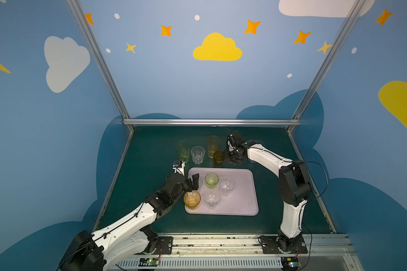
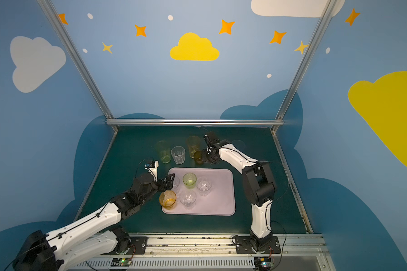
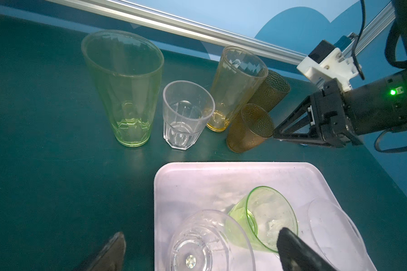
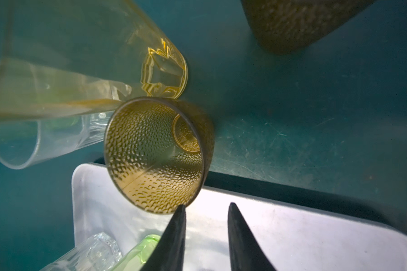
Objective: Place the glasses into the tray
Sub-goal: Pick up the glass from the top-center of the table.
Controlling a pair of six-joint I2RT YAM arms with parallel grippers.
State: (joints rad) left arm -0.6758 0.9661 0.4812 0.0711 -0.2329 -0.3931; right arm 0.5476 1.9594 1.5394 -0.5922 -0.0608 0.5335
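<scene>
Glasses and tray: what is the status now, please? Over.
Left claw open above tray, empty. Right claw open, tip at brown dimpled glass beyond tray. Five glasses in tray. Tall amber glass close beside it.

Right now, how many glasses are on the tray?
5. Amber at the tray's near-left corner; green and two clear mid-tray; a third clear partly hidden behind the left gripper.
</scene>
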